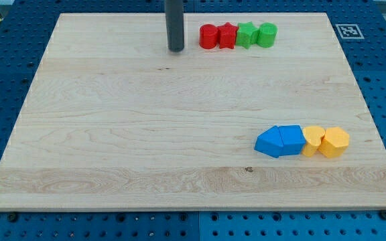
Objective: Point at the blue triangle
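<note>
The blue triangle (269, 142) lies at the view's lower right, at the left end of a row. It touches a second blue block (291, 140), then a yellow block (312, 140) and a yellow hexagon (334, 142). My tip (175, 49) is at the view's top centre, far above and left of the blue triangle. It stands just left of a red round block (209, 36).
Along the top a row runs left to right: the red round block, a red star (227, 35), a green star (247, 34) and a green round block (267, 34). The wooden board (112, 134) sits on a blue perforated table. A marker tag (348, 31) is at top right.
</note>
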Tool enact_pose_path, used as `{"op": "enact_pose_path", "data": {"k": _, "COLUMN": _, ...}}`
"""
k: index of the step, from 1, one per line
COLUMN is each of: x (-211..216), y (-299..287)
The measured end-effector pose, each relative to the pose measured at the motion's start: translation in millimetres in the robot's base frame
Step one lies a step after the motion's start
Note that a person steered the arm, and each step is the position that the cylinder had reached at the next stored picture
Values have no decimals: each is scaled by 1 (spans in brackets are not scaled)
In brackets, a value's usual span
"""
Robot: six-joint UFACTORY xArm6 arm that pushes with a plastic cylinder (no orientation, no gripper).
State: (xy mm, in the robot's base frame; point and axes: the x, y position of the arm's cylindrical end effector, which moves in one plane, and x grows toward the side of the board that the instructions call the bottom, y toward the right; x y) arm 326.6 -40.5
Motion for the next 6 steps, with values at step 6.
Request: {"op": "enact_pose_path", "data": {"k": 6, "x": 162, "y": 51}}
